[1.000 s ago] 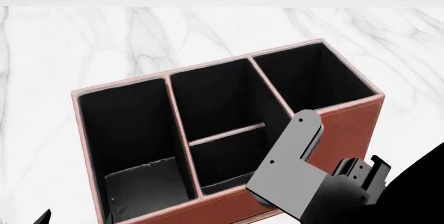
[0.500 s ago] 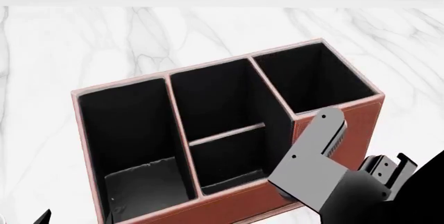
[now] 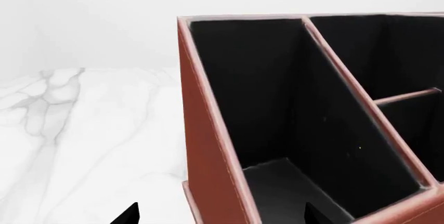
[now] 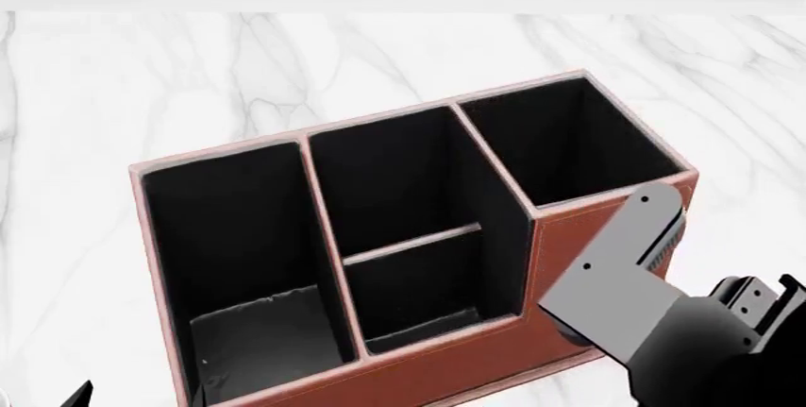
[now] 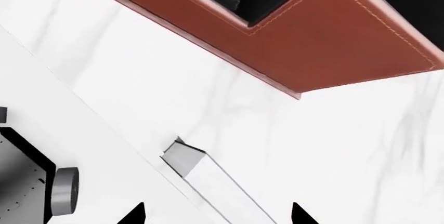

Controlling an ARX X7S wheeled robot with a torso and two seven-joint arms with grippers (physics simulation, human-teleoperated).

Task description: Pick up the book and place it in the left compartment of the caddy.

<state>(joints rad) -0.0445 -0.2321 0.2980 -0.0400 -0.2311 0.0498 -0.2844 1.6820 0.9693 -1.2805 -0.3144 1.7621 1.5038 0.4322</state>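
Observation:
The reddish-brown caddy (image 4: 592, 237) stands on the marble with its black slots open to the head view. The left compartment (image 4: 226, 237) is empty; the left wrist view shows only the bare floor (image 3: 281, 185) deep in that slot. My left gripper (image 3: 220, 214) is open, its tips either side of the caddy's end wall (image 3: 208, 146), short of it. My right gripper (image 5: 216, 214) is open over a white block with a grey end, in front of the caddy's stepped front wall (image 5: 333, 42). Nothing is held.
My right arm's grey wrist bracket (image 4: 617, 275) overlaps the caddy's front right corner in the head view. The table's front edge and part of my base (image 5: 28, 182) show in the right wrist view, with the white block's grey end (image 5: 184, 156) near that edge.
My right arm has moved to the right and slightly up in the head view, from in front of the middle slots to the caddy's right front corner. The left gripper and caddy have not moved.

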